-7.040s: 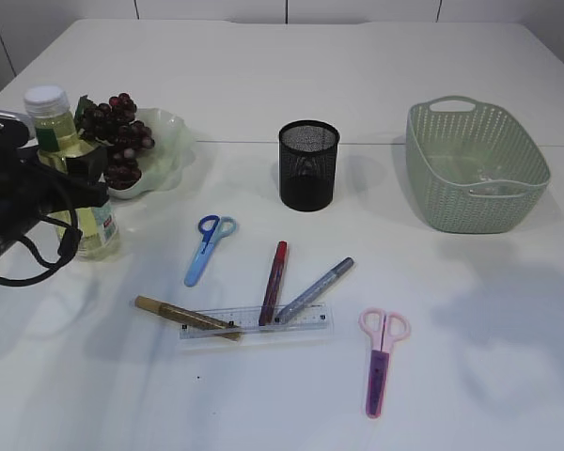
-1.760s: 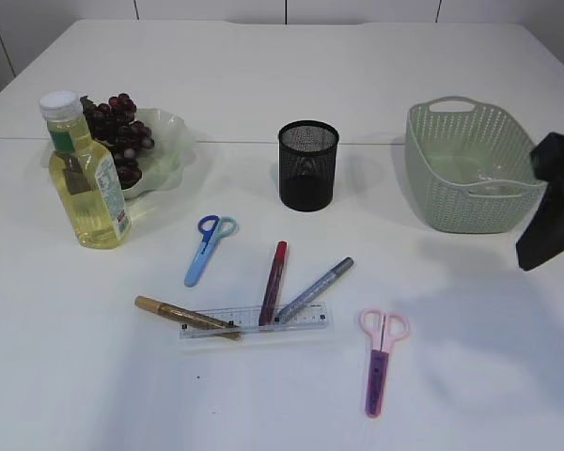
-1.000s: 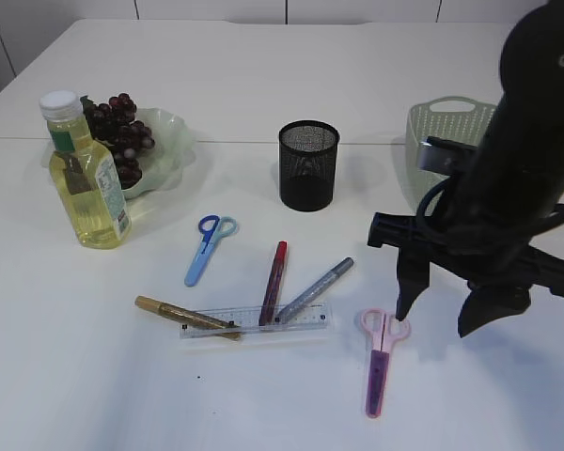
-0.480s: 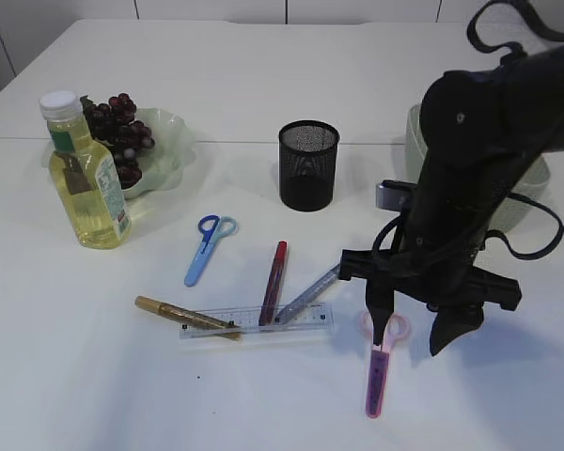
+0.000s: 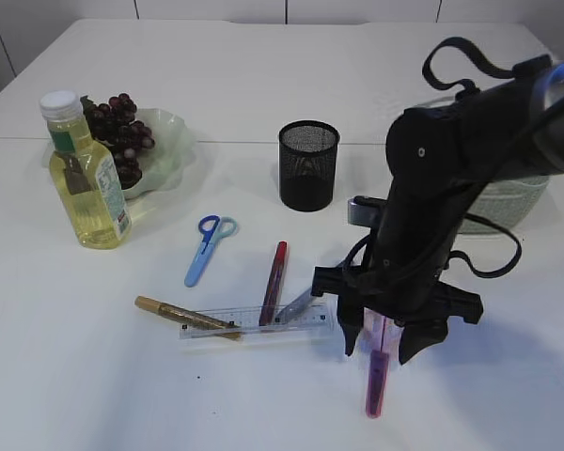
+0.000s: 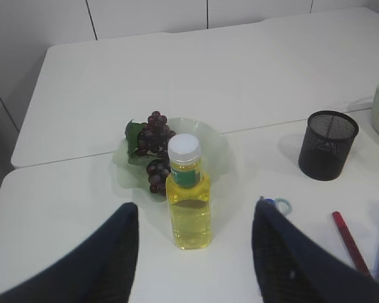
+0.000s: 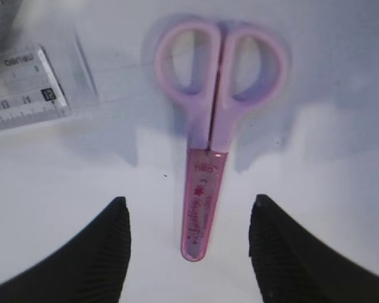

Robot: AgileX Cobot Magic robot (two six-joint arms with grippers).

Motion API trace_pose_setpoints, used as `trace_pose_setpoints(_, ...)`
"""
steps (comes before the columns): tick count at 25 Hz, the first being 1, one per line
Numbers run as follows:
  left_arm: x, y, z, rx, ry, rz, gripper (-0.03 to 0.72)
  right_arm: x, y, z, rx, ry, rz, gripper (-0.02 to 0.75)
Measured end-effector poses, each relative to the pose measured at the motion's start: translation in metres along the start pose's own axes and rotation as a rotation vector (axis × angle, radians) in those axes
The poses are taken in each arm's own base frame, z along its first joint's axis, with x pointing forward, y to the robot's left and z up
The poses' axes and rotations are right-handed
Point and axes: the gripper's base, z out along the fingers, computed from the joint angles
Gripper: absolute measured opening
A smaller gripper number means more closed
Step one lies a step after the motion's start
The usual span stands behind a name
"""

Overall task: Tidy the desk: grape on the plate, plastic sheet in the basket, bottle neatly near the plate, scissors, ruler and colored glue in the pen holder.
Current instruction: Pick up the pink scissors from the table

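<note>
Pink scissors [image 7: 210, 142] lay sheathed on the tabletop [image 5: 94, 376], low and right of centre, between the right hand's [image 7: 188, 246] spread fingers [image 7: 101, 252]. It needed to drop straight, pinch the sheath squarely, avoiding the ruler [image 7: 22, 88] at upper left.

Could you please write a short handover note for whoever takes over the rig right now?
Right claw: open, low over the pink scissors, straddling them, not gripping.
Left claw: open, empty, facing the bottle.
Done: grapes on the plate; bottle standing beside the plate.
Basket: mostly hidden by the right arm; plastic sheet not confirmable.
Left: pink scissors, blue scissors, ruler and the gold, red and silver glue pens all lie on the table; the pen holder shows nothing sticking out.
</note>
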Motion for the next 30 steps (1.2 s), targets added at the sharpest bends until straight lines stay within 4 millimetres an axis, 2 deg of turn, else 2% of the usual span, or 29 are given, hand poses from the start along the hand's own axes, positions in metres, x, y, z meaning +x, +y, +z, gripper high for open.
trace_pose_setpoints(12, 0.000, 0.000, 0.000, -0.001, 0.001, 0.001, 0.417, -0.003, -0.001, 0.005, 0.024, -0.026, 0.030, 0.471)
trace_pose_setpoints(30, 0.000, 0.000, 0.000, -0.003, 0.004, 0.005, 0.417, -0.005, -0.002, 0.024, 0.060, 0.019, 0.046, 0.470)
